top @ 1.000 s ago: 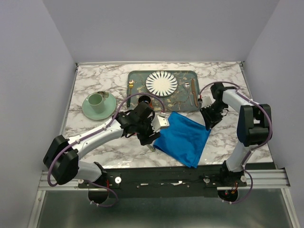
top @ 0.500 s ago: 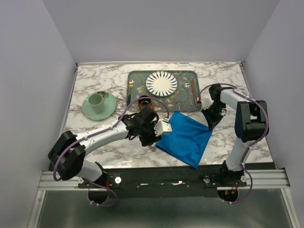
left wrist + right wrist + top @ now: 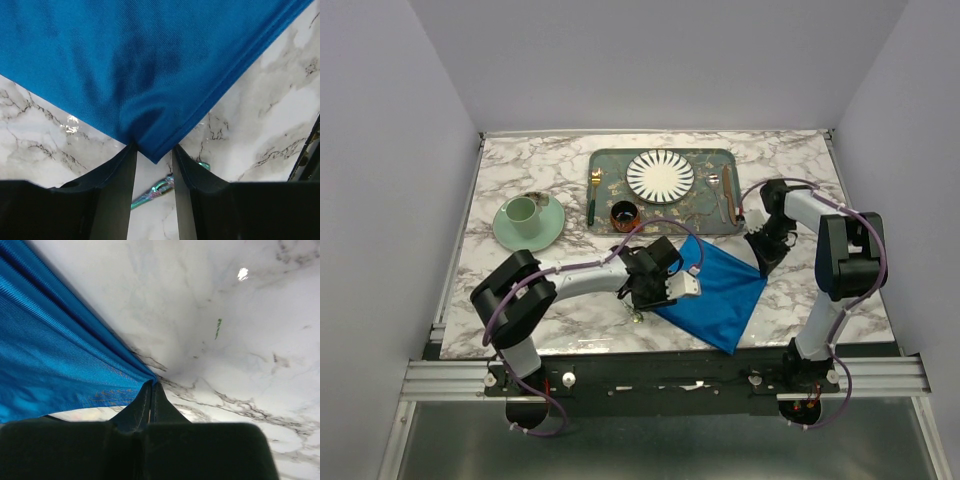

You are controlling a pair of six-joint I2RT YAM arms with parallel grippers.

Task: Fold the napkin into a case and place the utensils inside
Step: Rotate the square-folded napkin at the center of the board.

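The bright blue napkin (image 3: 720, 290) lies spread on the marble table, in front of the tray. My left gripper (image 3: 678, 290) is at its left corner. In the left wrist view the jaws stand apart, with the napkin's corner (image 3: 150, 142) between the fingertips of my left gripper (image 3: 153, 149). A thin iridescent spoon (image 3: 156, 187) lies on the table beneath the left gripper, and shows in the top view (image 3: 638, 316). My right gripper (image 3: 760, 262) is shut on the napkin's right corner (image 3: 125, 380), low over the table (image 3: 151, 386). No copper-pink fork shows.
A grey-green tray (image 3: 610, 160) at the back holds a striped white plate (image 3: 660, 175), a gold fork with a green handle (image 3: 592, 195), a small dark bowl (image 3: 624, 213) and brown-handled cutlery (image 3: 726, 195). A green cup on a saucer (image 3: 527, 218) stands at the left.
My left arm has come down and its gripper now sits at the napkin's left corner. The right gripper has shut on the napkin near the same spot.
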